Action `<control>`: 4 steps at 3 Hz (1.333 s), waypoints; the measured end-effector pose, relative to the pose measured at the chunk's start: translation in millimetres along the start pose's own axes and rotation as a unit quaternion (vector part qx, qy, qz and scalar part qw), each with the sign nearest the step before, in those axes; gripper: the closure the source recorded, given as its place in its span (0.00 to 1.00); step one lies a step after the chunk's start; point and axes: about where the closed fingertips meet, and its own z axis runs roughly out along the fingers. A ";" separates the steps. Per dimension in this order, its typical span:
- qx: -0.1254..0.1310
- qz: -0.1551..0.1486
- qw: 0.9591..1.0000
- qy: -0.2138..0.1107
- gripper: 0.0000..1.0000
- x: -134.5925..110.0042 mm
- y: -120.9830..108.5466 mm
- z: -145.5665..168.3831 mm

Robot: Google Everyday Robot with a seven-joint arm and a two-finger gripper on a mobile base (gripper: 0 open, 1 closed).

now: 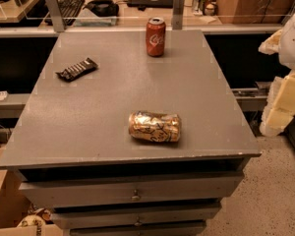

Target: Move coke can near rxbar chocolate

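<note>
Currently coke can [156, 36] upright, top centre; rxbar chocolate [76, 69] well apart toward left, lying diagonal. Gripper at right edge of frame, open.

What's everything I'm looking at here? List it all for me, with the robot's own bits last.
red aluminium coke can: one, red with silver top, upright at the table's far edge.
flat dark-wrapped rxbar chocolate: one, brown-black, lying far left on the table.
gold-and-brown patterned can: one, on its side, front middle.
grey table with drawers: one, grey, centre.
black keyboard: one, on the desk behind, left.
gripper: one, pale cream, right edge of view, beside the table.
</note>
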 end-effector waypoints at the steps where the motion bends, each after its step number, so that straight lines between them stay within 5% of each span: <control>1: 0.002 0.001 1.000 -0.003 0.00 -2.0 -3.3 2.0; 3: 0.032 0.042 0.995 -0.089 0.00 -55.3 -98.4 64.3; 4: 0.036 0.080 0.984 -0.154 0.00 -87.4 -159.4 103.4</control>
